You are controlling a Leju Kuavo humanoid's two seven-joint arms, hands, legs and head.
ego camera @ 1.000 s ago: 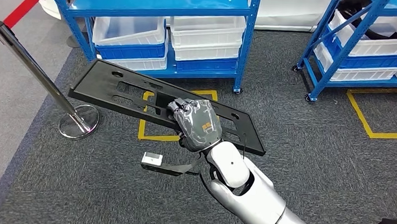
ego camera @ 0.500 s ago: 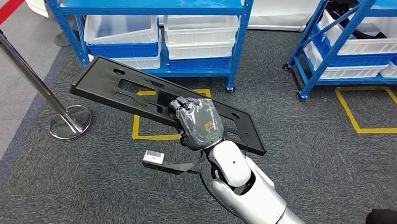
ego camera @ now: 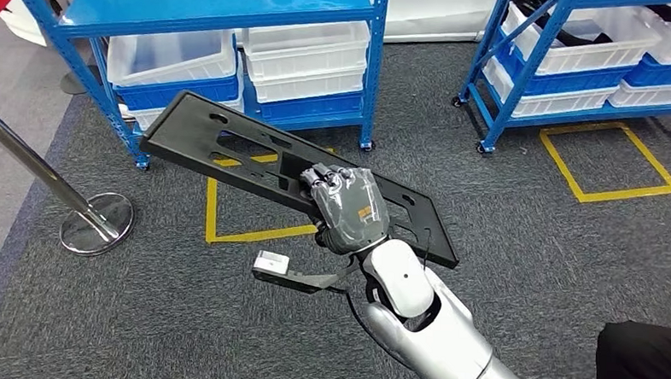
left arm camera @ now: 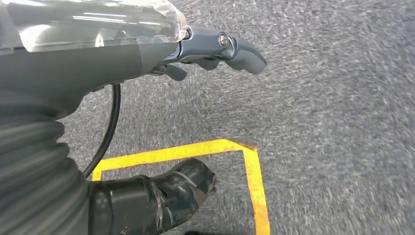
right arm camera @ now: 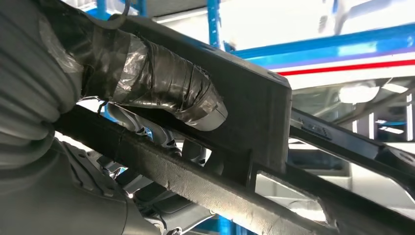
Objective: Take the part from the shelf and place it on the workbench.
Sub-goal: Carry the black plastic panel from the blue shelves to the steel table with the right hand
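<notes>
The part (ego camera: 223, 138) is a long flat black plate with cut-outs, carried tilted above the grey carpet in the head view. My right hand (ego camera: 352, 209) grips it near its middle, fingers through an opening. In the right wrist view the taped thumb (right arm camera: 161, 83) presses against the plate (right arm camera: 254, 103), with the paler fingers curled under a bar of it. My left hand (left arm camera: 122, 58) hangs over the carpet with thumb and fingers apart, holding nothing.
A blue shelf (ego camera: 212, 5) with white and blue bins stands just behind the part. A second blue shelf (ego camera: 526, 61) is at the right. A chrome stanchion (ego camera: 96, 222) stands at the left. Yellow squares (ego camera: 607, 163) mark the carpet.
The whole picture has shifted left, so the camera has turned. My right hand keeps the same grip on the part.
</notes>
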